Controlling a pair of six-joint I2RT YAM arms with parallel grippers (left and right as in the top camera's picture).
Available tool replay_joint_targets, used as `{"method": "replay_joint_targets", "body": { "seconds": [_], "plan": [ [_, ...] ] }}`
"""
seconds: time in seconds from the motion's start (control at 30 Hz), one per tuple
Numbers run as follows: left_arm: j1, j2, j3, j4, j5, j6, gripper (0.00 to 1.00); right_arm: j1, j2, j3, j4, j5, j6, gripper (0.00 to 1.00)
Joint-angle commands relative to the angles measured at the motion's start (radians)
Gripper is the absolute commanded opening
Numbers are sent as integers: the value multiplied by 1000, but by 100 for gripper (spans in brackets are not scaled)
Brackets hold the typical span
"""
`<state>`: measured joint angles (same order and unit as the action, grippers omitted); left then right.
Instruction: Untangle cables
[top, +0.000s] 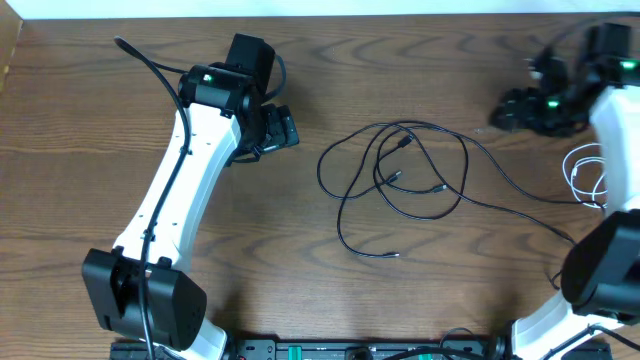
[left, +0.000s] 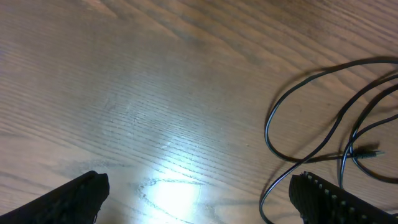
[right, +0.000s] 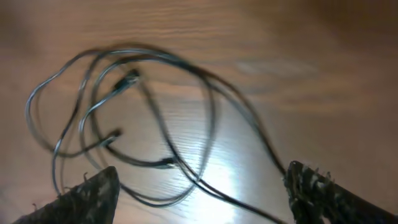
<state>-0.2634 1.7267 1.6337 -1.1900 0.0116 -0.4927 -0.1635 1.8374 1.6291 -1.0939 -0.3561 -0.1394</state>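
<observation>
**A:** Why are both arms holding off the pile?

**B:** My reading is that they are sizing it up. The left gripper (left: 199, 186) has its fingers spread wide with only bare table (left: 155, 93) between them. The right gripper (right: 202, 174) is a little less wide apart and holds nothing. Neither touches a cord.

**A:** So where are the black cables (top: 395, 178) from each one?

**B:** For the right gripper they lie straight ahead, looped over each other. Most of the tangle falls within the span of its two fingers, and one long strand runs back towards its right-hand finger. For the left gripper they sit ahead and off to one side, past the finger on the right of its wrist view. One loop curves in just beside that fingertip, and a small plug end (left: 370, 152) lies further out on the same side.

**A:** Why are the jaws so wide?

**B:** Probably because the cords are thin, flat on the wood and crossing each other. A wide opening leaves room to come down around a single strand. The right gripper looks better aimed. The left one would have to shift sideways towards the loops first.

**A:** And the white cable (top: 583, 170)?

**B:** It lies behind the right gripper, coiled close beside that arm and well apart from the main tangle. One black strand trails out towards it, and I cannot tell whether the two touch. The right wrist picture is blurred, so the exact crossings are hard to read.
</observation>
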Motion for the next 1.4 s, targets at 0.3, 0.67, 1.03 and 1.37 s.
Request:
{"method": "replay_joint_targets", "body": {
  "seconds": [0.3,0.67,1.03,1.37],
  "plan": [
    [5,-8,6,-6,-21,10,98,257,1,-226,351,316,-276,57],
    [5,-8,6,-6,-21,10,98,190,14,-399,481,342,-311,50],
    [5,-8,6,-6,-21,10,98,76,15,-493,541,197,-311,43],
    [5,-8,6,-6,-21,10,98,68,15,-589,664,102,-322,46]
  ]
}}
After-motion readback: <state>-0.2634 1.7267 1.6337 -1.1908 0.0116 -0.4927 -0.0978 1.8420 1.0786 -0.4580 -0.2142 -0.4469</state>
